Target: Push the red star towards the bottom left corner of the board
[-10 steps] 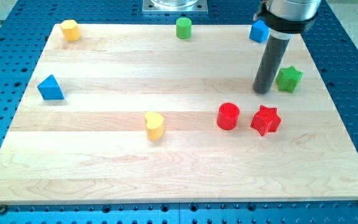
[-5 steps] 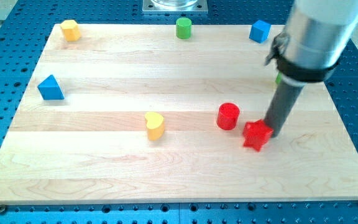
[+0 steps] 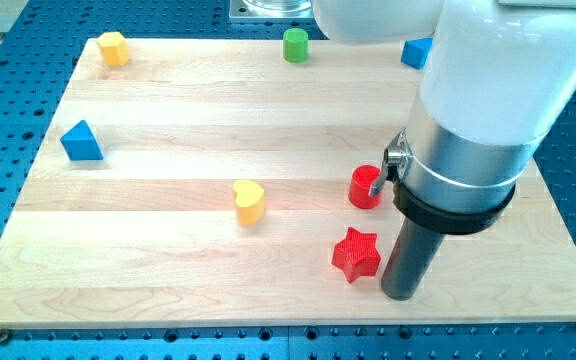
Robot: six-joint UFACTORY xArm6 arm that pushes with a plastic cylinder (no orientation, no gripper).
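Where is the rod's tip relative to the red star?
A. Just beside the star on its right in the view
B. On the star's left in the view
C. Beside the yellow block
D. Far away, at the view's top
A: my tip stands just right of the red star, near the board's bottom edge.

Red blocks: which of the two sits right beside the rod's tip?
The red star, just left of my tip. The red cylinder sits farther up the board, partly hidden by the arm.

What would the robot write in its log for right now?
my tip: just right of red star | red star: near board's bottom edge, right of centre | red cylinder: above star, apart
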